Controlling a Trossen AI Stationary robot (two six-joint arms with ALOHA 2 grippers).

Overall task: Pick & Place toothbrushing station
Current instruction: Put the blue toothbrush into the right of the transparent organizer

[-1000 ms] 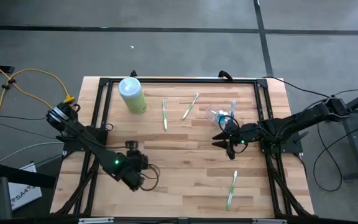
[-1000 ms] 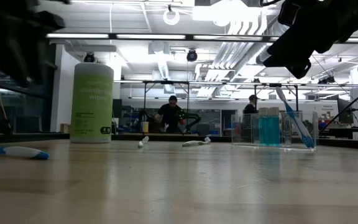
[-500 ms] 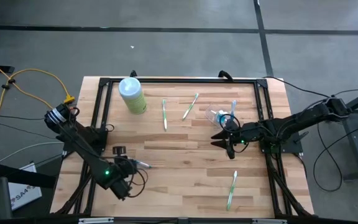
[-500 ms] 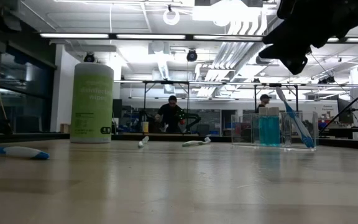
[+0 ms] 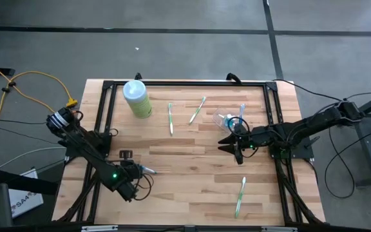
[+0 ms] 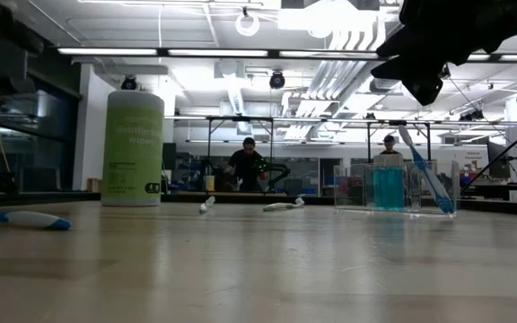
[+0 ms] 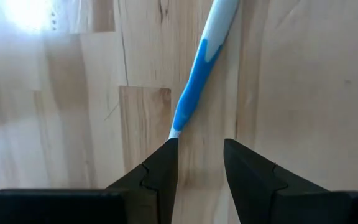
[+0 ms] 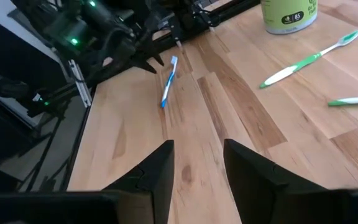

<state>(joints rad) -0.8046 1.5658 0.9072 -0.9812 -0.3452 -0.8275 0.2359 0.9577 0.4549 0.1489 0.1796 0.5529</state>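
The toothbrushing station (image 5: 226, 120), a small clear holder (image 6: 398, 186), stands on its base at the table's right. A blue toothbrush (image 6: 423, 170) leans in it. My right gripper (image 5: 229, 147) hovers open just on its near side, above the table (image 8: 197, 162). Near the left edge a blue-and-white toothbrush (image 7: 197, 74) lies flat on the wood (image 5: 149, 171). My left gripper (image 7: 197, 149) points down at that brush's end, open, with one fingertip (image 7: 168, 149) right by it. My left gripper comes from above, slanting down, with its fingers either side of the line of the lying brush. The brush's white end (image 7: 174, 132) reaches up to one fingertip; whether they touch I cannot tell. The brush lies flat on the table.
A pale-green bottle with a white cap (image 5: 136, 98) stands at the far left. Two green toothbrushes (image 5: 170, 118) (image 5: 197, 109) lie at the far middle, a third (image 5: 240, 196) near the front right. A black frame (image 5: 185, 84) borders the table.
My left gripper has swung toward the table's left edge and sunk closer to the wood, uncovering the blue-and-white toothbrush in the high view. The brush itself has stayed where it was. My right gripper has kept its place.
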